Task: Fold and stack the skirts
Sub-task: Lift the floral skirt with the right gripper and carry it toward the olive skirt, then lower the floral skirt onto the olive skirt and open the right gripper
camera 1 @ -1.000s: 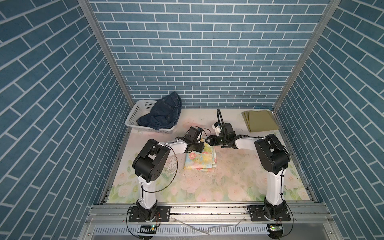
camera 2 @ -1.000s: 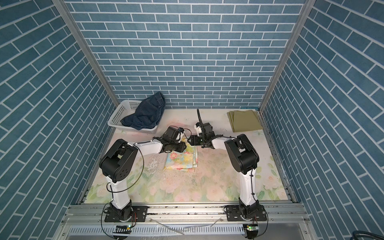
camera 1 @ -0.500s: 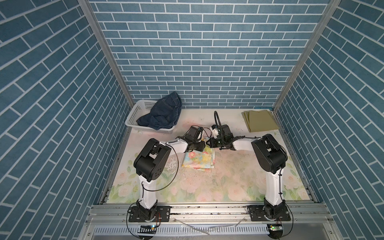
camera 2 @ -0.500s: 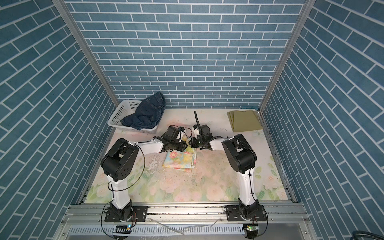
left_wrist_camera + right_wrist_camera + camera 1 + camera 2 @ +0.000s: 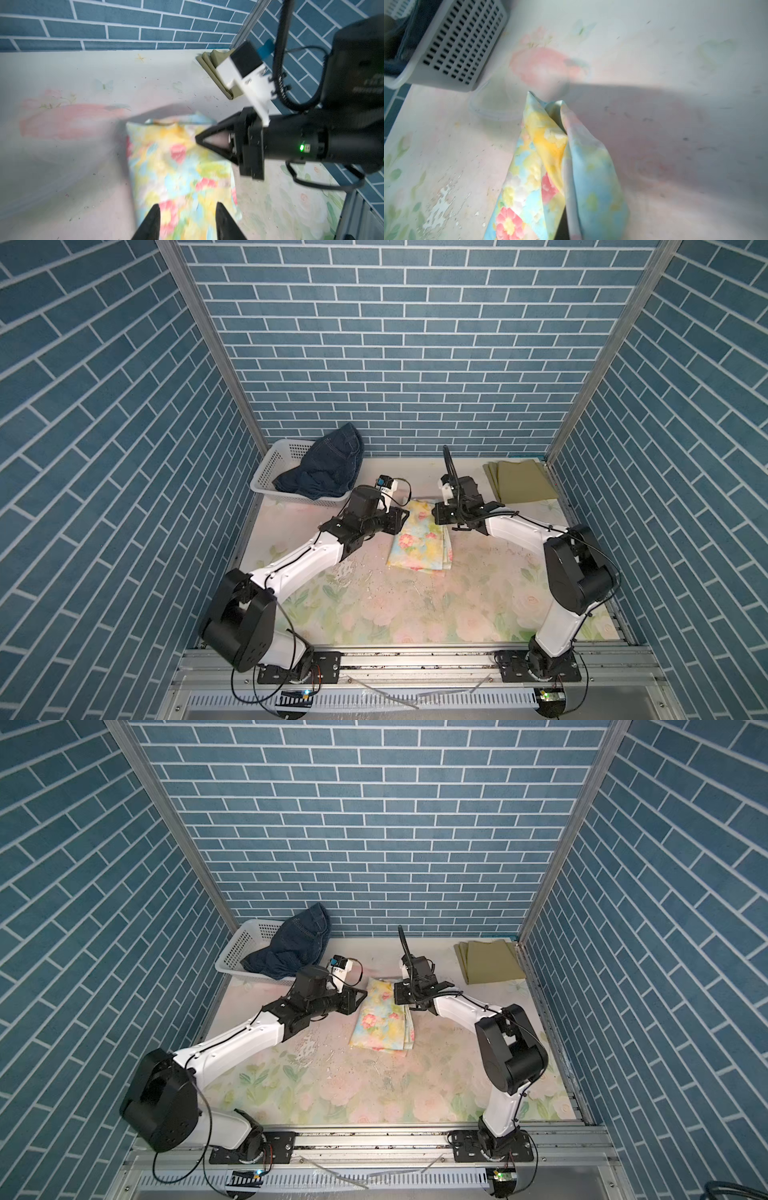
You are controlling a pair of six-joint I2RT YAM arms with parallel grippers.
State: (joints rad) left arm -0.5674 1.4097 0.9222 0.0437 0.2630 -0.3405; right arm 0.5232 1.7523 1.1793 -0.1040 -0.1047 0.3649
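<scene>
The floral skirt (image 5: 419,541) lies folded in the middle of the table, also in the left wrist view (image 5: 178,166). My right gripper (image 5: 434,517) is shut on its far right edge; in the right wrist view the floral skirt (image 5: 560,162) bunches up and hides the fingers. My left gripper (image 5: 188,220) hovers open at the skirt's left side, its fingers (image 5: 154,222) apart over the cloth. The olive skirt (image 5: 521,481) lies folded at the back right. The denim skirt (image 5: 328,468) hangs out of the basket.
The white perforated basket (image 5: 270,466) stands at the back left, close to the left arm's wrist. Brick-patterned walls close in three sides. The floral table cover (image 5: 415,605) is bare toward the front rail.
My right gripper has risen and shut on the floral skirt's edge. The left gripper has risen and stays open.
</scene>
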